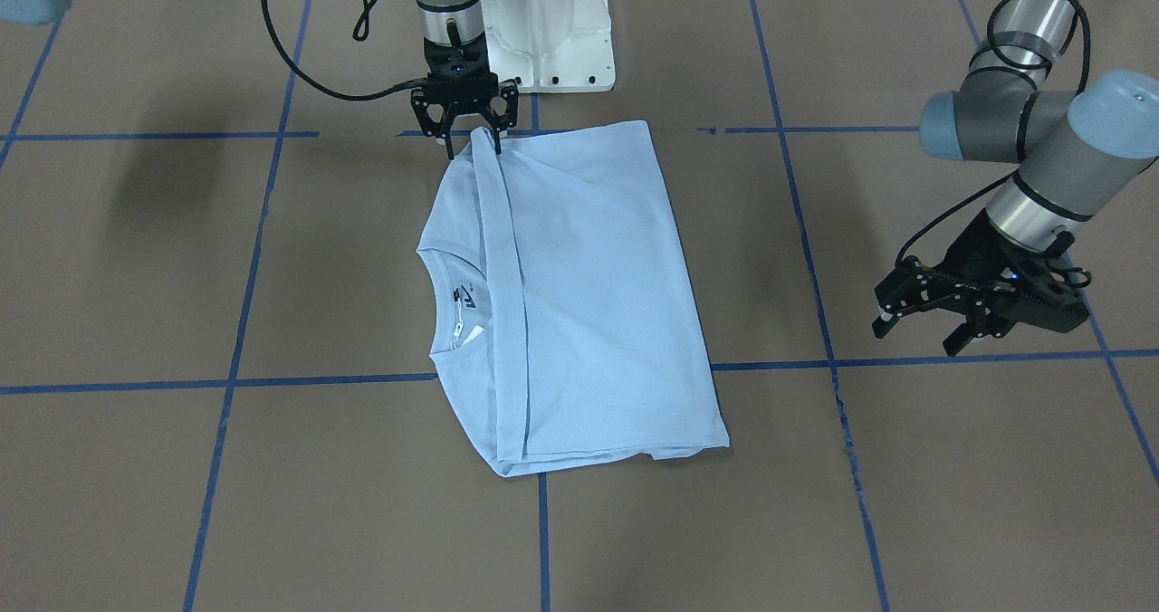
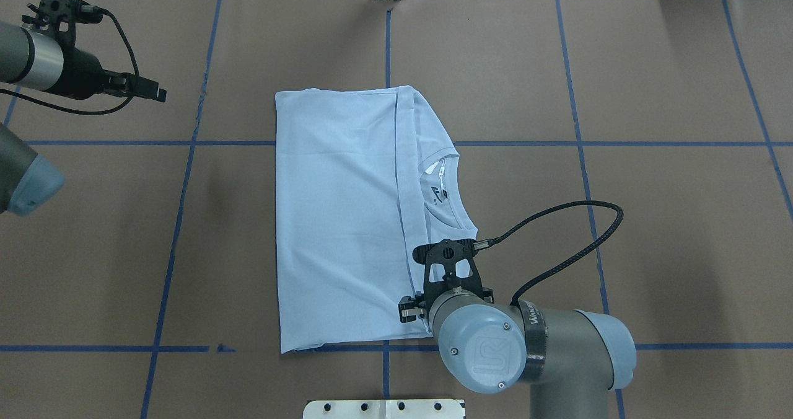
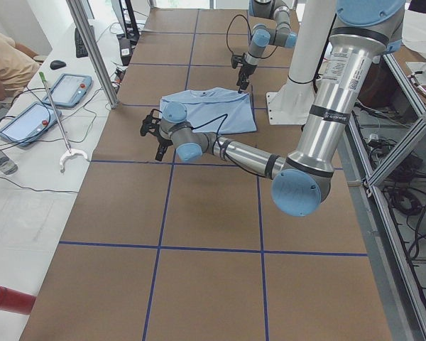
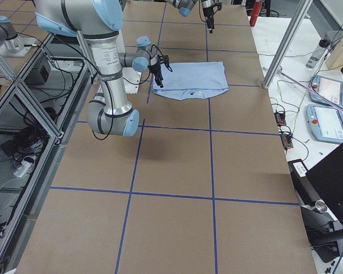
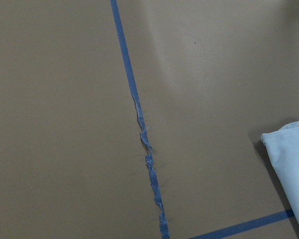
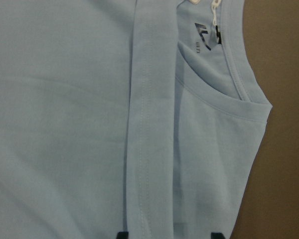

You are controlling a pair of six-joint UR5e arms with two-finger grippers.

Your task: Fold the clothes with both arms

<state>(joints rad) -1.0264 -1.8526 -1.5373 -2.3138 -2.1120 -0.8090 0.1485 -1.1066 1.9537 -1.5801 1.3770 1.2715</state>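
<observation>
The light blue T-shirt (image 1: 589, 295) lies flat mid-worktop (image 1: 905, 503), doubled so that its hem band (image 1: 507, 295) runs just beside the collar (image 1: 453, 313). The right claw (image 1: 473, 141) stands over the shirt corner nearest the robot's base, its fingers spread wide to either side of the hem band and clamping nothing. The left claw (image 1: 919, 329) hangs open too, well apart from the cloth over bare worktop. The main risk, as I judge it, is a one-sided pick. If the right claw pinches only the top layer, lifting would peel the fold open. With the left claw so distant, the far end could drag and skew.
</observation>
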